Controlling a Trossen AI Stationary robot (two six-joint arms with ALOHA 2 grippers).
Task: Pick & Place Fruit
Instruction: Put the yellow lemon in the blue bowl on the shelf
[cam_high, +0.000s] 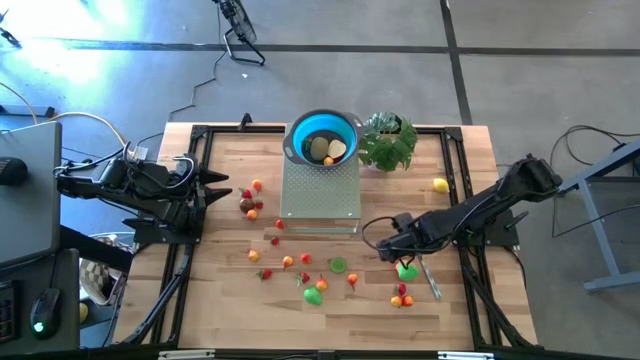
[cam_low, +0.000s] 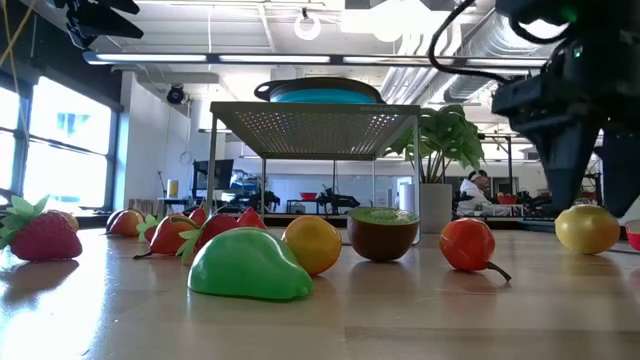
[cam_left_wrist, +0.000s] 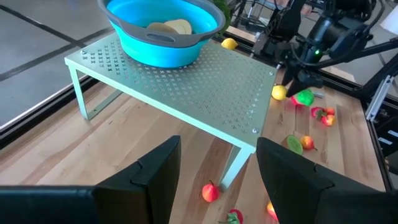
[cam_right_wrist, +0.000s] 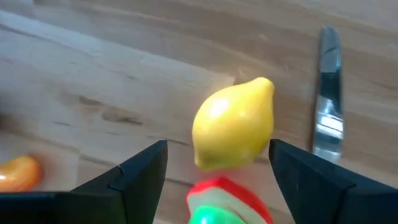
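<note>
Small toy fruits lie scattered on the wooden table (cam_high: 200, 300). A yellow lemon (cam_right_wrist: 233, 124) rests on the tabletop, also in the low view (cam_low: 587, 228). My right gripper (cam_right_wrist: 217, 145) points down over it, open, one finger on either side and apart from it. Close beside the lemon lies a green and red fruit (cam_high: 407, 268). The blue bowl (cam_high: 322, 135) stands on a perforated rack (cam_high: 320, 195) with pale pieces inside. My left gripper (cam_high: 222, 190) waits open at the table's left, raised, with nothing between its fingers (cam_left_wrist: 155, 168).
A slim silver knife (cam_right_wrist: 328, 93) lies just beside the lemon. A leafy green plant (cam_high: 388, 140) stands right of the bowl, and a second lemon (cam_high: 440, 184) beyond it. Red, orange and green fruits (cam_high: 300, 265) spread in front of the rack.
</note>
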